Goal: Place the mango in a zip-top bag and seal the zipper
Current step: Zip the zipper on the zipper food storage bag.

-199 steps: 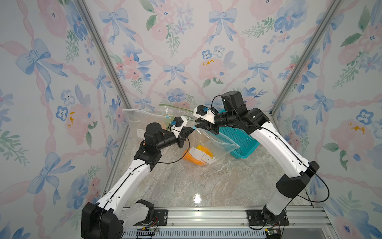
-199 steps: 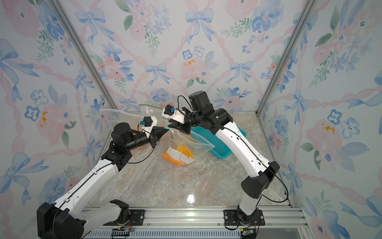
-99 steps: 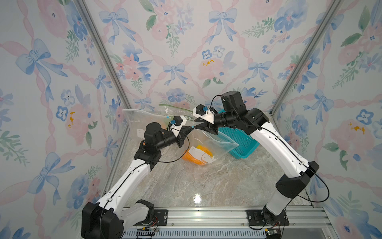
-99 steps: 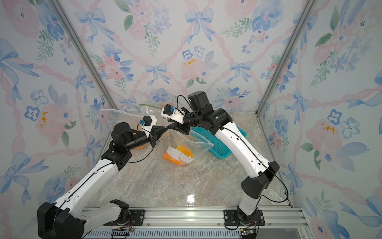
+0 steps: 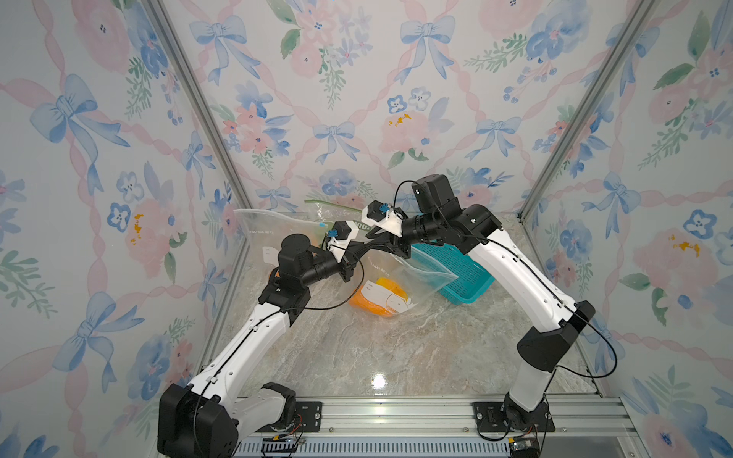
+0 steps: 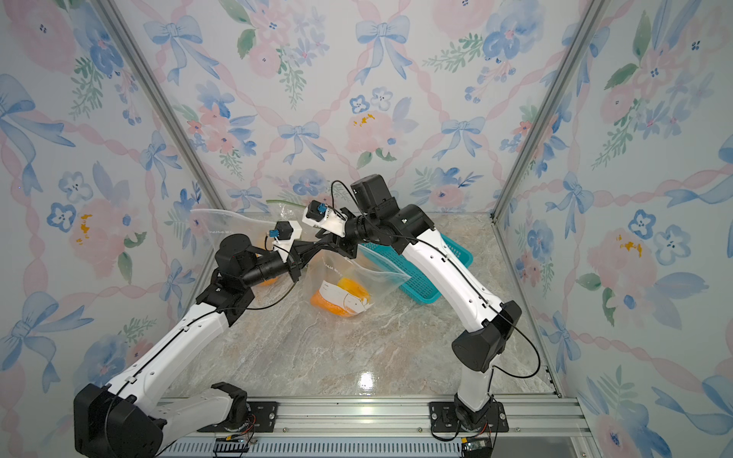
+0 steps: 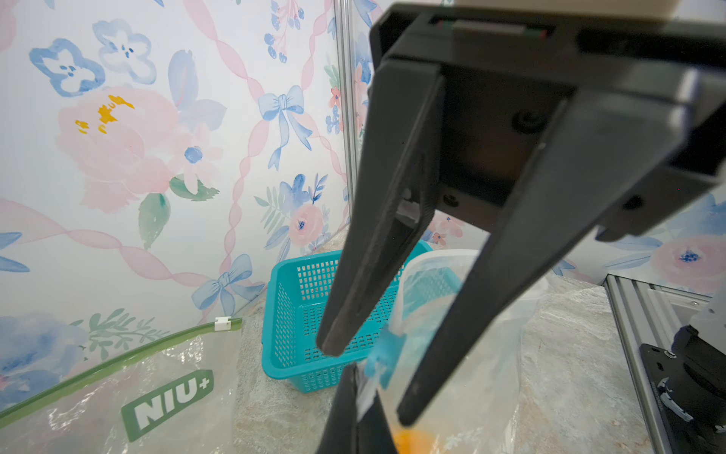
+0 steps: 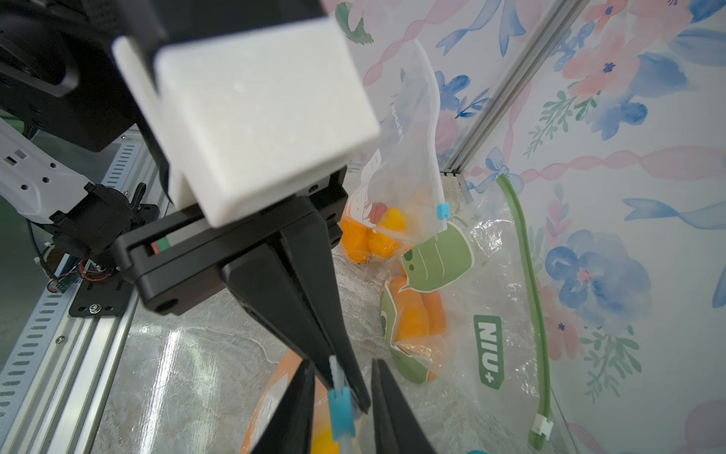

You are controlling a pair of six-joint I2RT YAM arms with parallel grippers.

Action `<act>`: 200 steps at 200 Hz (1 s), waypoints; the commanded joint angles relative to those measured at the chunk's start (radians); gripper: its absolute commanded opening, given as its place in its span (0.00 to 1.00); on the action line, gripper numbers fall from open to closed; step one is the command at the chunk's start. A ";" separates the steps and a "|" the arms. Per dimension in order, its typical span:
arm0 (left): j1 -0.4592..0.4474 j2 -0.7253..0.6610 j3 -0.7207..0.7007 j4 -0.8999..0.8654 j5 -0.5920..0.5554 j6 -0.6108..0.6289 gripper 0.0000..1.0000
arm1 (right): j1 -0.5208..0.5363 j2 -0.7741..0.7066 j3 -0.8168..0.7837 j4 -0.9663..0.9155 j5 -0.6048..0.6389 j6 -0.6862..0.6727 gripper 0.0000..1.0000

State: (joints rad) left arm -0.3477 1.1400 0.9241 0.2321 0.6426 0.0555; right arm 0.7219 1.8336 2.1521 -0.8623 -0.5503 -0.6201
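Mango (image 5: 369,306) lies at the bottom of the clear zip-top bag (image 5: 410,273), well below both claws. The bag's lower end seems to rest on the bench (image 5: 377,357), though the top views do not make the contact sure.

The left claw (image 8: 350,387) is pressed together, pinching the bag's top edge. The blue slider (image 8: 340,408) sits on the zipper strip just past its tip. The right claw (image 7: 371,383) comes in from the opposite side, tip to tip with the left one. Its jaws stand spread, one on each side of the strip, with the slider between them and a gap showing beside it. In the left wrist view the bag's rim bows into a loop past the right claw's fingers (image 7: 385,251).

A teal basket (image 5: 466,277) stands on the bench behind the right claw, under that arm's wrist. Beyond the claws, toward the walls, lie two more bags. One is a green-zipper bag (image 8: 489,353) printed NIU+, with orange fruit inside. The other is a clear bag of fruit (image 8: 393,220) propped upright beside it.
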 commanded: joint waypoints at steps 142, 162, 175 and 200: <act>0.049 -0.008 -0.011 0.026 -0.016 -0.029 0.00 | 0.008 -0.033 -0.015 -0.032 -0.007 -0.037 0.08; 0.064 -0.012 -0.016 0.026 -0.028 -0.039 0.00 | 0.004 -0.062 -0.052 -0.008 0.010 -0.042 0.08; 0.073 -0.013 -0.020 0.026 -0.037 -0.046 0.00 | -0.004 -0.079 -0.072 0.000 0.010 -0.041 0.08; 0.087 -0.017 -0.029 0.026 -0.052 -0.057 0.00 | -0.021 -0.108 -0.110 0.015 0.012 -0.036 0.09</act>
State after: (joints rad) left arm -0.2977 1.1397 0.9161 0.2321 0.6514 0.0326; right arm 0.7174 1.8015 2.0766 -0.8150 -0.5377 -0.6514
